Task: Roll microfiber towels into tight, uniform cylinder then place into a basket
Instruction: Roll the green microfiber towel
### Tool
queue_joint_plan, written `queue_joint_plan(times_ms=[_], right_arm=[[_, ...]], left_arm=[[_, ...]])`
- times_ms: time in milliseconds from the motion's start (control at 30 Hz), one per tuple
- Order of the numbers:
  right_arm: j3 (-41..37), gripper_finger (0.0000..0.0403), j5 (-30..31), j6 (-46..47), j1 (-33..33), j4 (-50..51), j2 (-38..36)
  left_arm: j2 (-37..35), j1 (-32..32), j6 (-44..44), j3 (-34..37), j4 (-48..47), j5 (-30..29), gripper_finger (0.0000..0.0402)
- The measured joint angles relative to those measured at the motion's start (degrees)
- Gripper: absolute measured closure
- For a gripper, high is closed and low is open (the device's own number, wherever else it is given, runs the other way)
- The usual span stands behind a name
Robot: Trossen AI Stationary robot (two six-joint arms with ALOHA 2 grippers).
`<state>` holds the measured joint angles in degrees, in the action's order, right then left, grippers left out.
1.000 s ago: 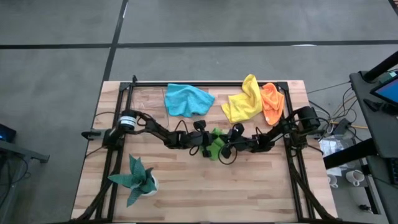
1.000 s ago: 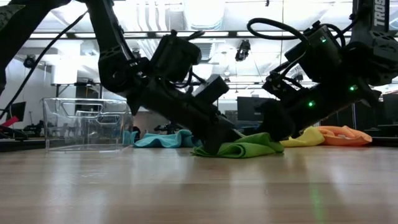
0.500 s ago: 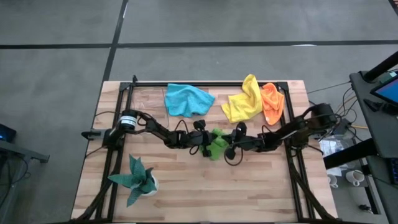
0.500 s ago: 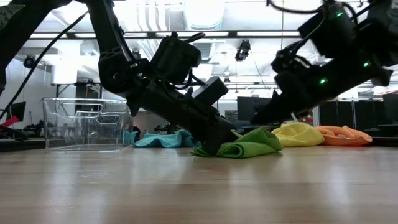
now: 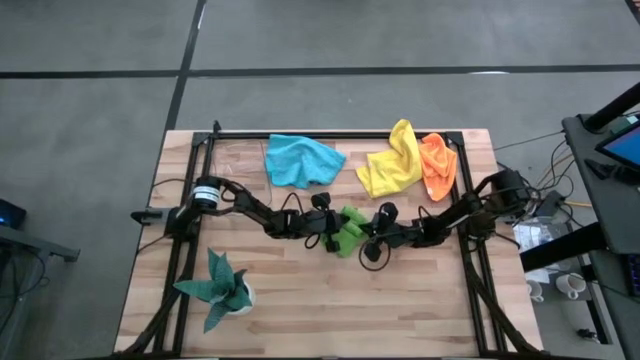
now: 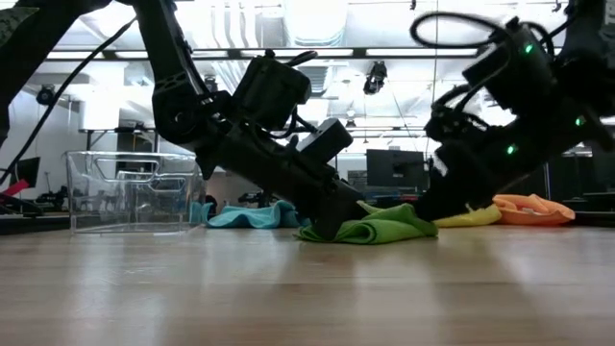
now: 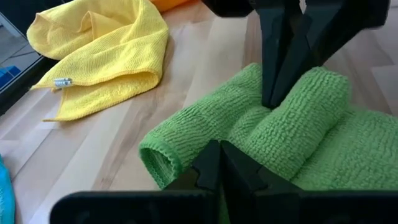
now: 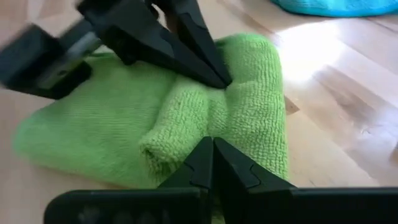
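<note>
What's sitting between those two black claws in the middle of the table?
The lime green towel, partly rolled, lies between the left gripper and the right gripper; both shut tips press into it, clearest in the wrist views.

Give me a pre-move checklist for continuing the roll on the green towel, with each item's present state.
1. Left gripper shut, tips on the green towel: ok.
2. Right gripper shut, tips pressed into the towel's fold: ok.
3. Roll tight and uniform: not ok, it is bunched and only partly rolled.
4. Basket upright on the table: ok.
5. Blue towel, yellow towel and orange towel clear of the grippers: ok.
</note>
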<state>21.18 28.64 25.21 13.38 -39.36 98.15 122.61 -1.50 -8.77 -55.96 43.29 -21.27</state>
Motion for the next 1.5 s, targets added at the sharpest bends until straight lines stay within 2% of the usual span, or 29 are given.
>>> queue_joint_plan(times_ms=[133, 333, 467, 567, 767, 900, 1000, 1267, 1500], right_arm=[[-0.14, 0.0394, -0.92, 0.38, 0.54, 9.68, -10.13], [-0.29, 0.0394, -0.51, 9.58, 0.63, 25.3, -24.5], [-1.52, 0.0384, -0.53, 17.1, -0.8, 30.86, -29.5], [-2.69, 0.0361, -1.62, 23.54, -2.98, 33.2, -31.21], [-5.87, 0.0278, -9.25, 33.5, -8.48, 28.88, -29.33], [-5.74, 0.0226, -13.57, 34.88, -10.54, 25.37, -25.61], [-3.72, 0.0202, -15.24, 34.68, -10.77, 25.39, -21.99], [1.87, 0.0195, -16.88, 32.5, -10.9, 25.02, -13.12], [2.81, 0.021, -17.21, 32.75, -10.92, 25.38, -12.7]], left_arm=[[0.0, 0.0, 0.02, 0.02, -0.18, -0.01, 0.0402], [0.0, 0.0, 0.02, 0.01, -0.31, 0.0, 0.0402], [0.0, 0.0, -0.01, -0.02, -0.33, 0.0, 0.0402], [0.02, 0.0, -0.01, 0.0, -0.3, 0.0, 0.0402], [0.04, 0.0, -0.02, 0.0, -0.28, 0.0, 0.0402], [0.04, 0.0, -0.07, -0.07, -0.31, -0.01, 0.0402], [0.04, 0.0, -0.07, -0.07, -0.31, 0.02, 0.0402], [0.04, 0.0, -0.07, -0.07, -0.3, 0.02, 0.0402], [0.04, 0.0, -0.07, -0.04, -0.28, 0.02, 0.0402]])
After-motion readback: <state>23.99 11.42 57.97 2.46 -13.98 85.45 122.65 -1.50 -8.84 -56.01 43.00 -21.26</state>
